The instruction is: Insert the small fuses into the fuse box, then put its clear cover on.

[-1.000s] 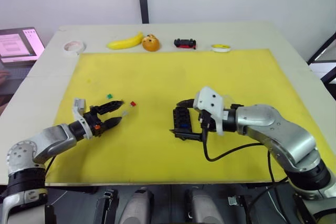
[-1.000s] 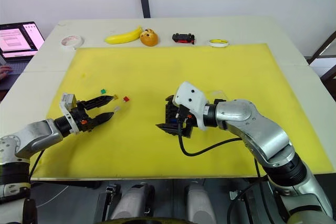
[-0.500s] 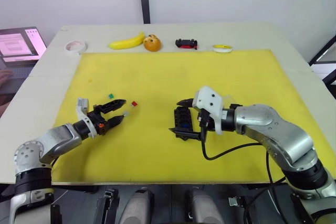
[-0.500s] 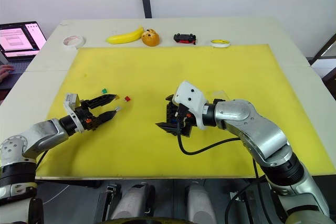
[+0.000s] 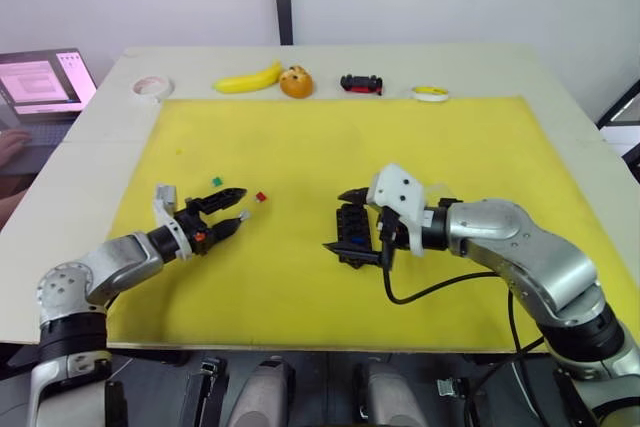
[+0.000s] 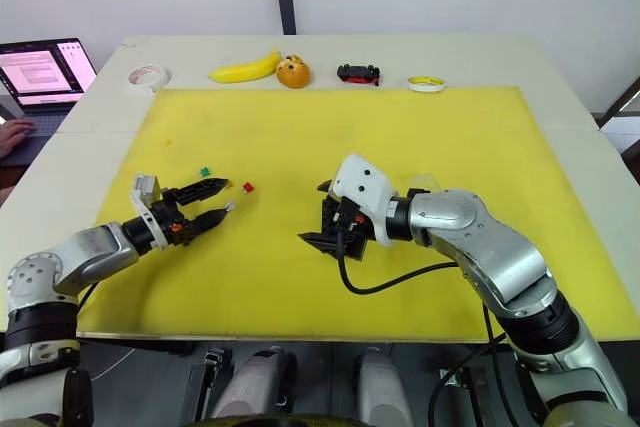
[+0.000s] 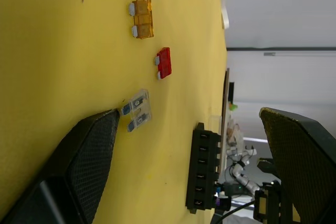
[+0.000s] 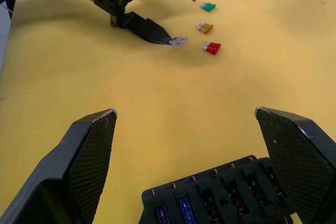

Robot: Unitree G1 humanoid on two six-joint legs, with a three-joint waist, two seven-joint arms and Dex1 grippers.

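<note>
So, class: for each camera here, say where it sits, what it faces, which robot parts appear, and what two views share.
Left eye, right eye: on the head, looking down on the yellow mat; both arms show.
Left wrist: along the left gripper toward loose fuses.
Right wrist: along the right gripper over the fuse box.
Shared: both wrist views show the red fuse and the box.

Over the last second the left gripper has moved a little forward across the yellow mat, toward the loose fuses. Its fingers are spread as before, but one fingertip now sits just beside the clear fuse; whether they touch cannot be told. The left arm has stretched out slightly with this move. The camera has also shifted a little, so the whole scene sits slightly differently in the head views.
</note>
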